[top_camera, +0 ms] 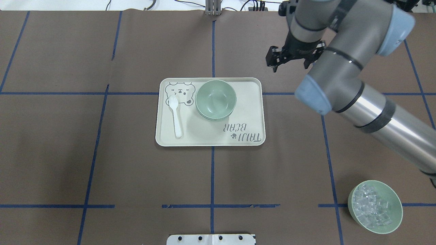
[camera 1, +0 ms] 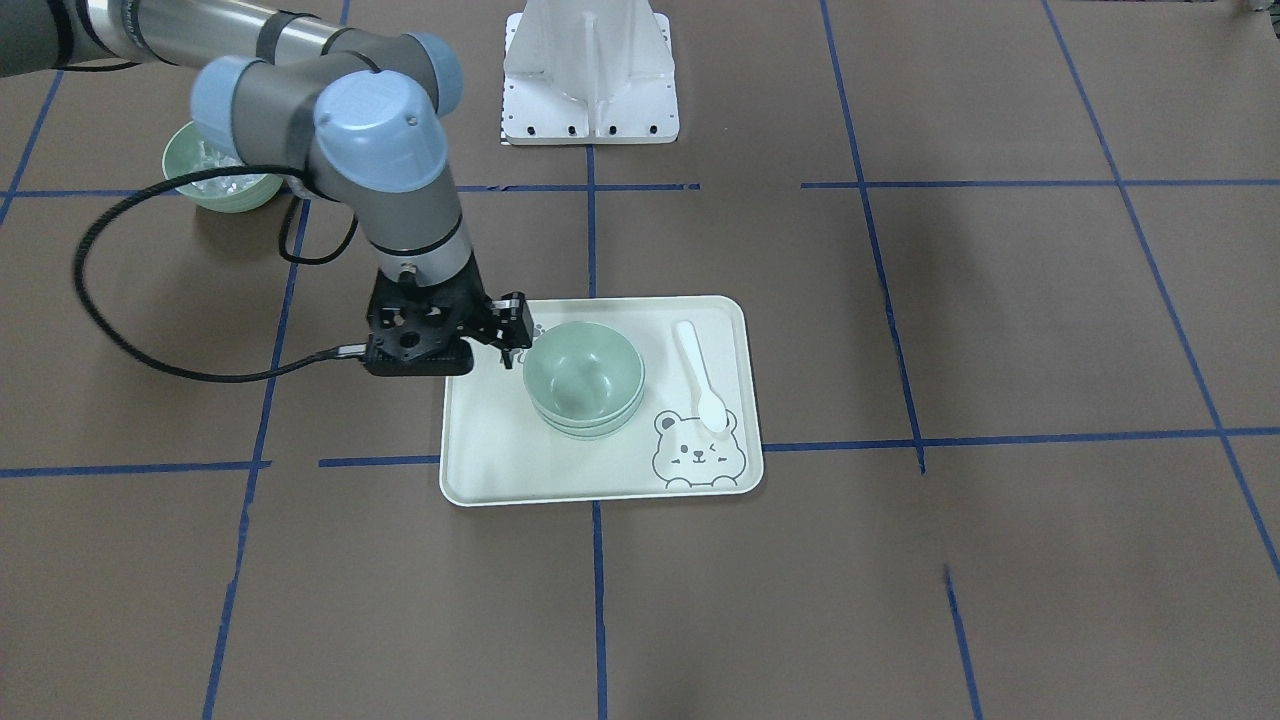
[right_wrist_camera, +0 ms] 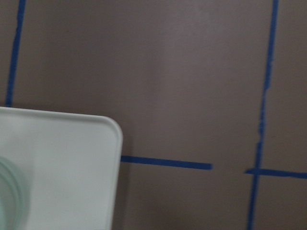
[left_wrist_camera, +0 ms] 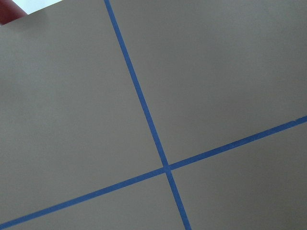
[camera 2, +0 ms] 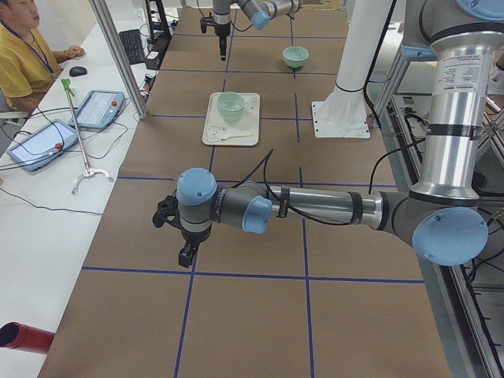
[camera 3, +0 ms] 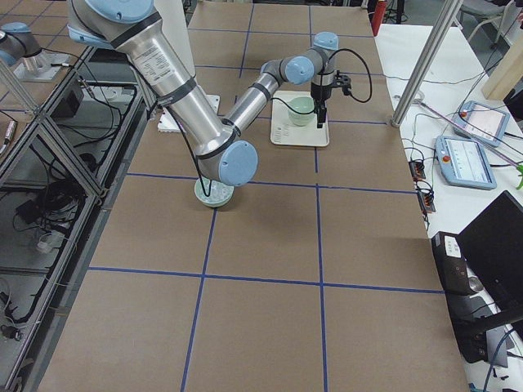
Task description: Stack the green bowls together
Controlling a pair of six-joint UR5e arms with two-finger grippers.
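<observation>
The right gripper (top_camera: 291, 67) hangs just off the tray (top_camera: 204, 136), at the corner nearest the stack. Its jaws appear apart and empty, though the wrist partly blocks the view. The left gripper (camera 2: 187, 253) hangs well apart from the tray; we cannot tell its state. The green bowls (top_camera: 216, 99) sit nested in one stack on the tray, beside the spoon (top_camera: 176, 117). We judge stacking complete. The next move calls for withdrawal. No need to lift first: the tray rim lies well below. Open table surrounds the tray.
</observation>
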